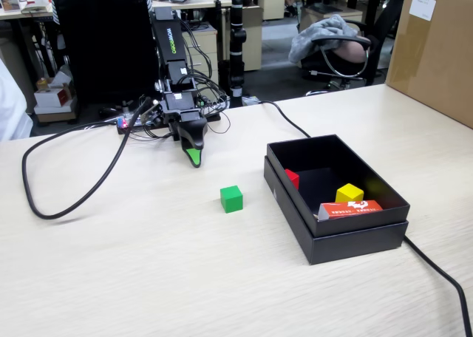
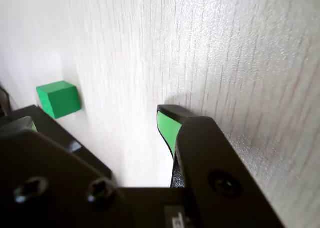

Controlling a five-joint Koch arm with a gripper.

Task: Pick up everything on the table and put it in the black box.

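Observation:
A green cube [image 1: 231, 199] lies alone on the pale wooden table, left of the black box [image 1: 355, 242]; in the wrist view it [image 2: 58, 98] sits at the upper left, beyond the left jaw. Inside the box are a red cube [image 1: 293, 178], a yellow cube [image 1: 349, 193] and an orange-red carton [image 1: 352, 208]. My gripper [image 1: 194, 157] points down at the table behind and left of the green cube, a short way from it. In the wrist view the gripper [image 2: 99, 122] is open, with bare table between its green-padded fingertips [image 2: 167, 125], and holds nothing.
A thick black cable [image 1: 81, 193] loops across the table's left side, and another [image 1: 443, 278] runs past the box's right corner. The arm's base and wiring [image 1: 174, 111] stand at the back edge. A cardboard box [image 1: 432, 49] stands at the far right.

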